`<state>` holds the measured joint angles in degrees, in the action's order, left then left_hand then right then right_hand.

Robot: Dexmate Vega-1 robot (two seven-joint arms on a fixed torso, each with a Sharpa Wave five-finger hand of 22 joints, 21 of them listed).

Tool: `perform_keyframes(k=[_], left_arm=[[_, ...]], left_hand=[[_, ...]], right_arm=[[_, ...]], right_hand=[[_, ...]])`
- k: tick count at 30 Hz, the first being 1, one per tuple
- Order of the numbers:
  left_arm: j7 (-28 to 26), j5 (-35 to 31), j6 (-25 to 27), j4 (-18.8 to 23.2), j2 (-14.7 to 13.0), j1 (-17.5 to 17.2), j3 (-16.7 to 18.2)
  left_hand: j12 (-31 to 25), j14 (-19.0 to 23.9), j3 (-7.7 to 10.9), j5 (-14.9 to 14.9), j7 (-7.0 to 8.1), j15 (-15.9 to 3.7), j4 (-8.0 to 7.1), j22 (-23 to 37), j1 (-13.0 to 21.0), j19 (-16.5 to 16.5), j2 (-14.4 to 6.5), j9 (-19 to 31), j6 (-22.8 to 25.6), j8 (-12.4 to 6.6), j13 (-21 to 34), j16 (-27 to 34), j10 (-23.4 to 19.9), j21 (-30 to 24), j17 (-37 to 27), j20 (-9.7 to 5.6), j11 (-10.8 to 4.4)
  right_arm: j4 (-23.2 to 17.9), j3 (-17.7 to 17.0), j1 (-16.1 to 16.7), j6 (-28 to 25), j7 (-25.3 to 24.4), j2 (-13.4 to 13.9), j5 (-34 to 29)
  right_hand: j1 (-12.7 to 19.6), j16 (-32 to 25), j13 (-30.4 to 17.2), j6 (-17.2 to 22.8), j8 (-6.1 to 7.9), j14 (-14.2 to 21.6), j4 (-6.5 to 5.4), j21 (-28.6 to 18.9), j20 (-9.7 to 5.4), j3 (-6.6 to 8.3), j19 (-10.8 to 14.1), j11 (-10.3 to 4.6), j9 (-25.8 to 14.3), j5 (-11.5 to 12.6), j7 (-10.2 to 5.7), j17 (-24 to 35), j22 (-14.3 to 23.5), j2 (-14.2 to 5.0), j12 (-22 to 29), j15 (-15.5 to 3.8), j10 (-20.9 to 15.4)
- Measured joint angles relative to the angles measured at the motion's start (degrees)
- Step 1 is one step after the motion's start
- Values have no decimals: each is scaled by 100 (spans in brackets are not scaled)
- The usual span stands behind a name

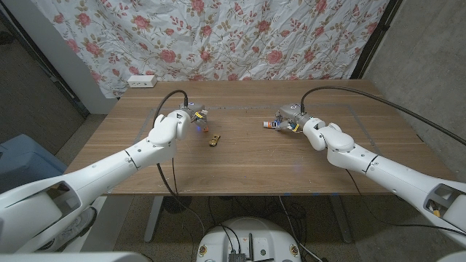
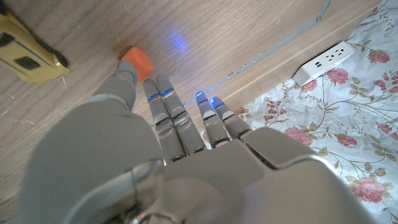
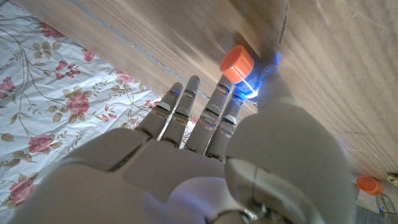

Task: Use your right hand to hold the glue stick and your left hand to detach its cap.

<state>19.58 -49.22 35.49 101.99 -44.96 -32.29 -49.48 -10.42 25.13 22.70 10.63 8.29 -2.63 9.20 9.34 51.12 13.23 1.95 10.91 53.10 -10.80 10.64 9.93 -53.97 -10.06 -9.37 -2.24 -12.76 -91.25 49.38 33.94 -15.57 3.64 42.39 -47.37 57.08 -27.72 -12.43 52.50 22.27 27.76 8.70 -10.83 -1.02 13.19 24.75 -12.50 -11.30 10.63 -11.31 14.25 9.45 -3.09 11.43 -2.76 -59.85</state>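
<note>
The glue stick (image 1: 271, 124) is held by the right hand (image 1: 295, 120); the cap (image 2: 137, 60) (orange) is touched by the left hand (image 1: 191, 114), whose grip cannot be confirmed. A straight pull is advised.

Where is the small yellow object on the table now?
In the head view, the yellow object lies left of the table's middle, just right of the left hand; the left wrist view shows it beside an orange cap.

matt wood-grain table (image 1: 247, 164), floral cloth backdrop (image 1: 240, 36), smooth plastic robot hand (image 2: 186, 162)
</note>
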Motion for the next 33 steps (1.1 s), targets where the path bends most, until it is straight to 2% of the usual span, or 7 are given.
perform_keyframes(k=[9, 14, 18, 19, 25, 30, 33], left_arm=[[124, -132, 38, -6, 24, 3, -18], [177, -194, 76, 22, 27, 3, -18], [204, -229, 98, 47, 28, -5, -18], [223, -250, 111, 53, 29, -8, -19], [293, -317, 152, 94, 30, -25, -8], [353, -367, 174, 126, 23, -39, 13], [353, -367, 174, 139, 15, -50, 29]], left_hand=[[27, -120, -102, 0, 19, -3, -21, 0, -143, -126, 98, -15, -269, 43, 0, 0, 287, 0, 0, 19, -2], [49, -184, -177, 0, 19, -7, -32, 0, -249, -203, 143, -26, -434, 64, 0, 0, 492, 0, 0, 69, -2], [49, -241, -216, 0, 32, 10, -35, 1, -290, -264, 185, -26, -566, 65, 0, 0, 676, 0, 0, 73, -3], [49, -278, -231, 0, 18, 9, -23, 0, -322, -289, 213, -26, -612, 65, 0, 0, 742, 0, 0, 60, -1], [49, -399, -302, 0, 21, 5, -33, 1, -402, -392, 237, -53, -902, 65, -10, 0, 1112, 0, -12, 101, 5], [49, -498, -302, 0, 42, 27, -33, 1, -460, -439, 249, -52, -1067, 88, -25, 0, 1320, 0, -12, 115, 6], [49, -545, -326, 0, 56, 25, -9, 1, -460, -483, 249, -52, -1161, 88, -25, 0, 1416, 0, -12, 132, 14]], right_arm=[[-20, 7, -4, -29, 57, 9, 1], [-57, 8, -4, -56, 102, 24, 1], [-78, 7, -2, -68, 134, 32, 0], [-90, 7, 1, -72, 141, 37, 0], [-119, 8, 2, -91, 240, 51, -7], [-136, 7, -11, -93, 326, 56, -7], [-137, 7, -12, -93, 369, 57, -7]], right_hand=[[-114, 75, -2, -95, -132, -54, -15, 0, 44, -62, -2, 4, -15, 0, -190, 28, 0, 114, -41, 10, 273], [-168, 122, -2, -240, -198, -127, -9, 0, 75, -101, -33, -1, 8, 42, -130, 28, 0, 167, -56, 21, 435], [-221, 135, -2, -344, -280, -177, -34, 0, 106, -125, -64, 5, 12, 45, -150, 28, 0, 220, -63, 10, 574], [-282, 163, -2, -393, -281, -179, -34, 0, 107, -145, -65, 10, 11, 45, -140, 28, 0, 281, -63, 9, 627], [-389, 299, -1, -697, -467, -373, -47, 0, 174, -191, -132, 29, 10, 120, -153, 27, 0, 388, -85, 20, 997], [-527, 429, -1, -1117, -676, -508, -56, 0, 251, -228, -209, 37, 10, 204, -143, 27, 0, 526, -85, 30, 1377], [-608, 498, -1, -1386, -802, -612, -70, 0, 288, -262, -247, 92, 10, 253, -147, 27, 0, 606, -85, 12, 1589]])
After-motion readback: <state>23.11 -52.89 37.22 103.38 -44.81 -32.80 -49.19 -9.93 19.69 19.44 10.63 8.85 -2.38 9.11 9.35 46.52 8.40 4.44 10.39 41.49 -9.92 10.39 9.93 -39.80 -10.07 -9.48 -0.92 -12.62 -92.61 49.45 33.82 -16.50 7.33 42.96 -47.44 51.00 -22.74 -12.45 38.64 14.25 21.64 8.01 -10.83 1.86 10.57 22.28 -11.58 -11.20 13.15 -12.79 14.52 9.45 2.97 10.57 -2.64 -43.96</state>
